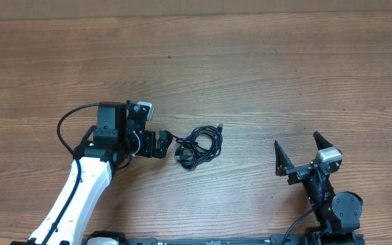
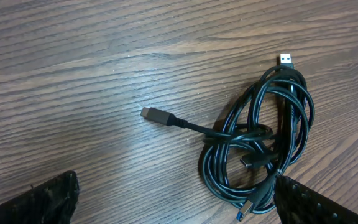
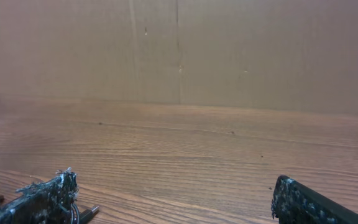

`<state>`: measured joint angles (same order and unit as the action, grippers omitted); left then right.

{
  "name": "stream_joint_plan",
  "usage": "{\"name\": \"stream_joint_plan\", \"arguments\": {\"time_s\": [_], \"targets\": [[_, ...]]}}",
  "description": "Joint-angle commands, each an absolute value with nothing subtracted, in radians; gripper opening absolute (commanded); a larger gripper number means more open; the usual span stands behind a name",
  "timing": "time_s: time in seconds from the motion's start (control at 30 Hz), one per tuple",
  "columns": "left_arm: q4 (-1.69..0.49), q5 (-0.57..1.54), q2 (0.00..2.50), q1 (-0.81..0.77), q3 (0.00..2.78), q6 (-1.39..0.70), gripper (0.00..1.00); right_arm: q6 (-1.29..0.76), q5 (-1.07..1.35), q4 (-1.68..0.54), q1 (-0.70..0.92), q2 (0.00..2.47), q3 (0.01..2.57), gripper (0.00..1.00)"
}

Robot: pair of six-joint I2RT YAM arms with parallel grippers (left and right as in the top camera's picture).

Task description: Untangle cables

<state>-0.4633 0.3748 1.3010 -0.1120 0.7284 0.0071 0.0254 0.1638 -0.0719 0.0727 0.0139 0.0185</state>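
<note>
Cables (image 2: 253,132): likely light, limp, slick, loosely knotted; best taken near the free USB-C plug (image 2: 149,114); left gripper (image 1: 163,145) and right gripper (image 1: 297,143) gape empty.

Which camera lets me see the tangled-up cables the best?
The left wrist view: the cables fill it close up, with their loops and plug ends clear. The overhead view shows them only as a small dark bundle. The right wrist view shows only a bit of the bundle.

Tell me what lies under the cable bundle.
Only the bare wooden table shows through the loops of the cables. Where strands cross, the lower ones are hidden, so anything small beneath the knot cannot be ruled out.
</note>
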Motion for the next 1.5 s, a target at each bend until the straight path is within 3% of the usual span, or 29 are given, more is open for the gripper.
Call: {"name": "stream_joint_plan", "arguments": {"time_s": [0.0, 1.13, 1.47], "targets": [[-0.459, 0.385, 1.308, -0.119, 0.756, 0.027, 1.0, 0.019, 0.15, -0.07, 0.078, 0.003, 0.008, 1.0], [-0.45, 0.386, 1.418, -0.12, 0.765, 0.031, 1.0, 0.019, 0.15, -0.07, 0.078, 0.003, 0.008, 1.0], [-0.566, 0.362, 1.418, -0.157, 0.898, 0.086, 1.0, 0.019, 0.15, -0.07, 0.078, 0.003, 0.008, 1.0]]}}
